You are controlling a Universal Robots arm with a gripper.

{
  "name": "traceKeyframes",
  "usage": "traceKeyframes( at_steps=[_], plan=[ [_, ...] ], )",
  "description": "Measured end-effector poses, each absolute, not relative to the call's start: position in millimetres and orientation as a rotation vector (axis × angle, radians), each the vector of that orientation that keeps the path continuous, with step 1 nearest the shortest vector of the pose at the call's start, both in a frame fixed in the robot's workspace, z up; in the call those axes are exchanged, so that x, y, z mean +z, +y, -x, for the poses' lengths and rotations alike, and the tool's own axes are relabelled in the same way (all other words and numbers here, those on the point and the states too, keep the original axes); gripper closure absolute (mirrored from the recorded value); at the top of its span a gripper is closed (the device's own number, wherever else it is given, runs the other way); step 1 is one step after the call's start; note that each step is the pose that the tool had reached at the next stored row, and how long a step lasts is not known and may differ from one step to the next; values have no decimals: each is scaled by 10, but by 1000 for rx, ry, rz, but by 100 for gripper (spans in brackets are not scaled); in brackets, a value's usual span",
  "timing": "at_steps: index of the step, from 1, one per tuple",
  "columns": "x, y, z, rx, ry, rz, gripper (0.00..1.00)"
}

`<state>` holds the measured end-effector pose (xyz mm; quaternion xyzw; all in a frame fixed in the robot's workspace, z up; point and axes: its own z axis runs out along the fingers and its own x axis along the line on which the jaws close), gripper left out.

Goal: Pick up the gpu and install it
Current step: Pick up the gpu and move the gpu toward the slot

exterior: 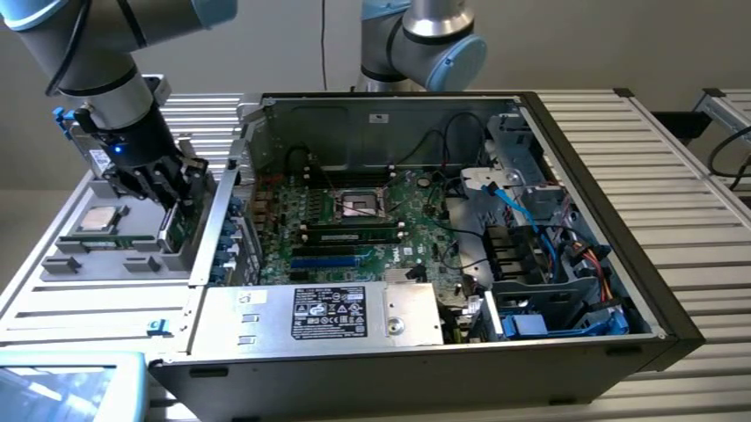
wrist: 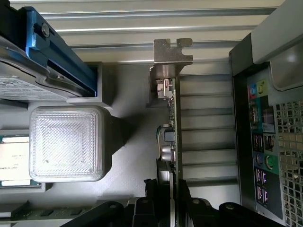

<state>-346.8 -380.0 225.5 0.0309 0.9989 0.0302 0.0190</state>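
On the tray [exterior: 73, 265] at the exterior view's left, your gripper [wrist: 168, 188] clamps its jaws across the gpu [wrist: 172, 118] standing on edge, bracket [wrist: 171, 53] end free, probably for a slot-ready lift.

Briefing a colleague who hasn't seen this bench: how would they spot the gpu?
At the exterior view's left of the open computer case sits a grey parts tray. The gpu stands on edge at the tray's side nearest the case, right under the gripper. Unlike the flat square processor chip nearby, it is a thin green card with a silver bracket at one end.
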Motion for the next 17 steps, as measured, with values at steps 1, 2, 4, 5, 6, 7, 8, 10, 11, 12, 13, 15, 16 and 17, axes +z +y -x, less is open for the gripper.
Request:
traceKeyframes(
  at_steps=[1,2,4,5,6,7,8,10,11,12,13,15,16,17],
  plan=[
    [2255,-3800,3468,94,3101,-96,72],
    [2255,-3800,3468,94,3101,-96,72],
    [2255,-3800,3468,94,3101,-96,72],
    [2255,-3800,3468,94,3101,-96,72],
    [2256,-3800,3468,94,3101,-96,72],
    [2261,-3800,3468,94,3101,-96,72],
    [2291,-3800,3467,94,3101,-96,72],
    [2386,-3800,3467,94,3101,-96,72],
    [2431,-3800,3468,94,3101,-96,72],
    [2476,-3800,3468,94,3102,-96,72],
    [2521,-3800,3468,94,3101,-96,72],
    [2611,-3800,3468,94,3102,-96,72],
    [2655,-3800,3468,94,3101,-96,72],
    [2705,-3800,3468,94,3102,-96,72]
  ],
)
